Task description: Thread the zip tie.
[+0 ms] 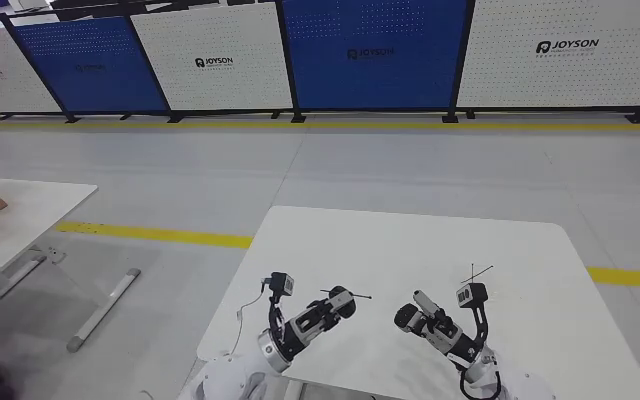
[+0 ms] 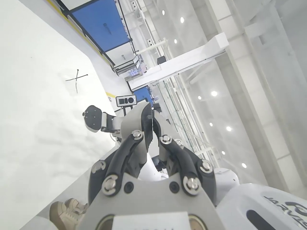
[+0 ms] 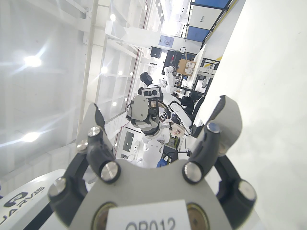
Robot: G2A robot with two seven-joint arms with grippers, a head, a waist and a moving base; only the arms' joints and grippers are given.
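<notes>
The white table [image 1: 420,240] stands in front of the robot, and both arms are held above its near edge, with the two grippers pointing toward each other and a gap between them. The left gripper [image 1: 344,299] has its fingers [image 2: 146,123] brought almost fully together, with only a very narrow slit between the black pads. In the top view a thin black zip tie [image 1: 358,295] crosses its tip and sticks out on both sides, so it appears to be clamped there. In the left wrist view the tie itself cannot be made out between the pads. The right gripper [image 3: 160,108] is spread wide, its two fingers far from each other, and it holds nothing. In the top view it [image 1: 412,308] is above the table, near the left gripper but apart from it. Two more crossed zip ties [image 1: 478,272] lie flat on the table, one over the other, just beyond the right arm's wrist. The left wrist view shows them [image 2: 76,79] as a small black cross on the white surface. Behind the table run a yellow floor line [image 1: 150,234] and a row of blue and white panels [image 1: 375,55].
</notes>
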